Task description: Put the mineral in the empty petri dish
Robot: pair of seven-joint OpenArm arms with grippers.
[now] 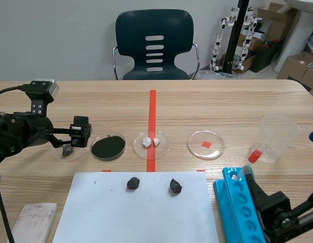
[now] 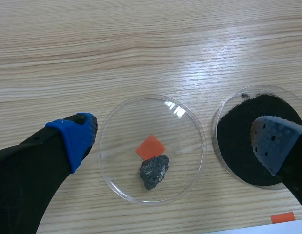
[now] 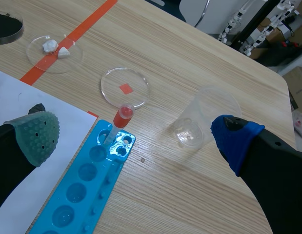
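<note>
Nearest, a white sheet of paper [image 1: 141,217] flat on the table, with a dark rock [image 1: 133,183] and a second dark rock [image 1: 175,186] near its far edge, apart from each other. Beside the paper on the left, a pale speckled block [image 1: 32,220]. On the right, a blue tube rack [image 1: 234,202] with one red-capped tube [image 3: 122,116] standing at its far end. Right gripper [image 3: 136,139] high over the rack, jaws wide open, holding nothing.

Further on, a row of four round dishes. At the left end, a clear petri dish [image 2: 104,146] with the mineral [image 2: 154,171] inside, a small dark grey lump just beside an orange mark. Left gripper [image 2: 175,141] above this dish, jaws wide open, one finger on each side, not touching the mineral. Next along, a second dish [image 2: 215,131] full of black powder [image 2: 238,146]. Then a third dish [image 1: 162,149] with two white lumps [image 1: 151,143], right on the red tape line. Then an empty dish [image 1: 196,147], clear, over an orange mark. Past that, a clear plastic cup [image 1: 275,136].

All on a light wooden table [image 1: 222,106].

Behind the table, a dark chair [image 1: 154,40] with slots in its back, then a grey wall. Off to the right, small white robot figures [image 1: 232,35] and brown cardboard boxes [image 1: 298,66], any print on them too small to read.
</note>
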